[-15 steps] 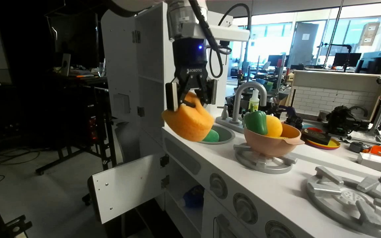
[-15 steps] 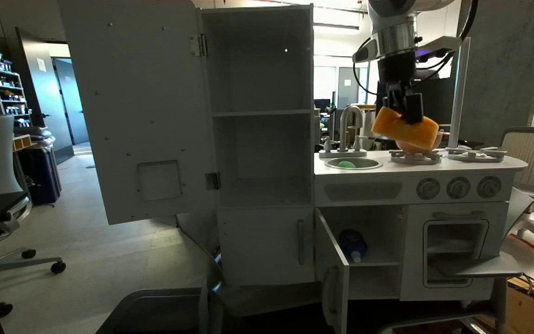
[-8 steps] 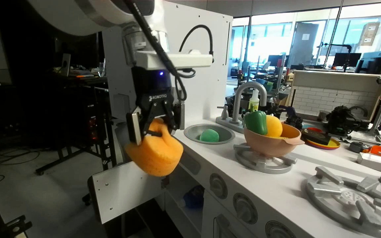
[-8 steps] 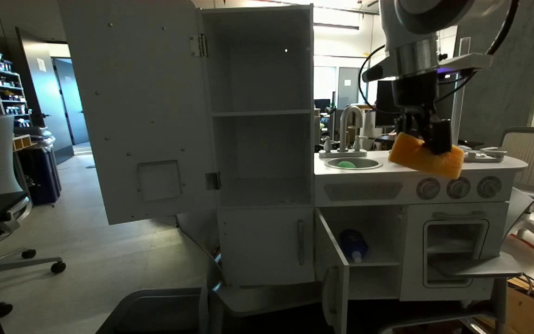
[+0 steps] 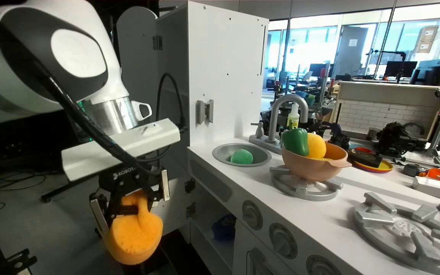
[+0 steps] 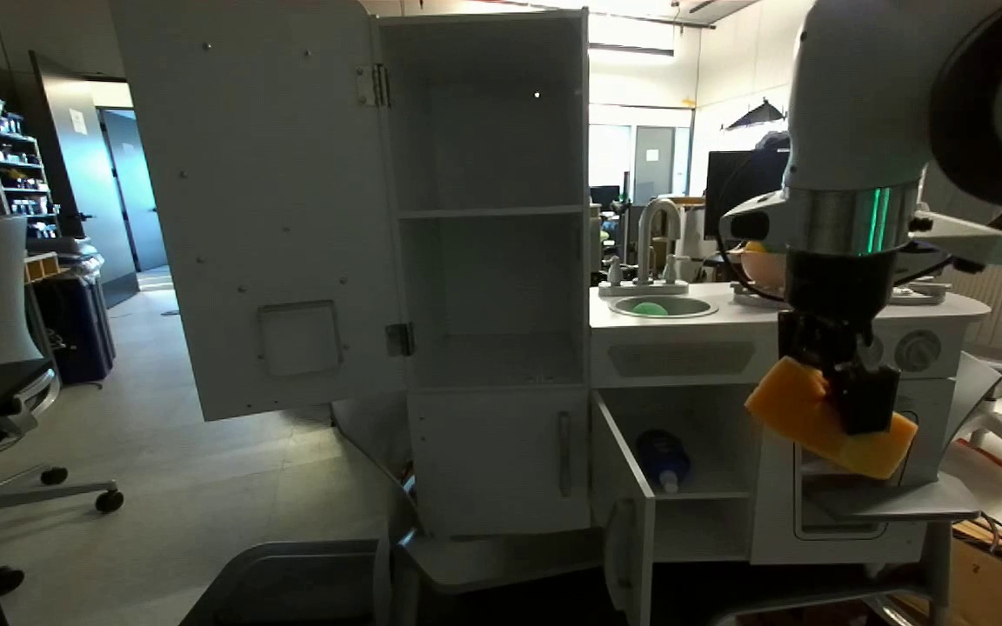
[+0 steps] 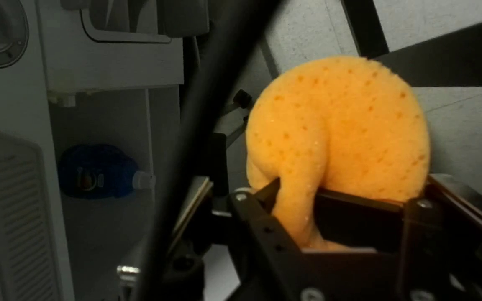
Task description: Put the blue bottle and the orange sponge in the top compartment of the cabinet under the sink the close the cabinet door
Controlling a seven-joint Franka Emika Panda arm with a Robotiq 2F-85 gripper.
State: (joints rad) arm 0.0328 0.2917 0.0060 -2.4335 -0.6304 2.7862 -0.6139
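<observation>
One orange sponge, carried. In an exterior view the gripper pinches it by a folded neck, the bulk hanging below the fingers; over the last second it has come down from above the edge of the counter, so the sink now sits above it and to its right as seen there. In an exterior view the same drop shows: the gripper is now roughly level with the top compartment of the cabinet, which lies to its left. In that compartment lies the blue bottle, cap outward; the cabinet door, farther left of the gripper, stands open. Neither has shifted in that second. In the wrist view the sponge bulges ahead of the fingers, floor beyond; the bottle is well to the gripper's left, cap close to the front edge of the shelf. Reading: bottle stage looks done; sponge lowered for insertion but outside. Next move probably sideways and in, beside the bottle. Risk: soft overhang catching the door or nudging the bottle. Door closing remains.
</observation>
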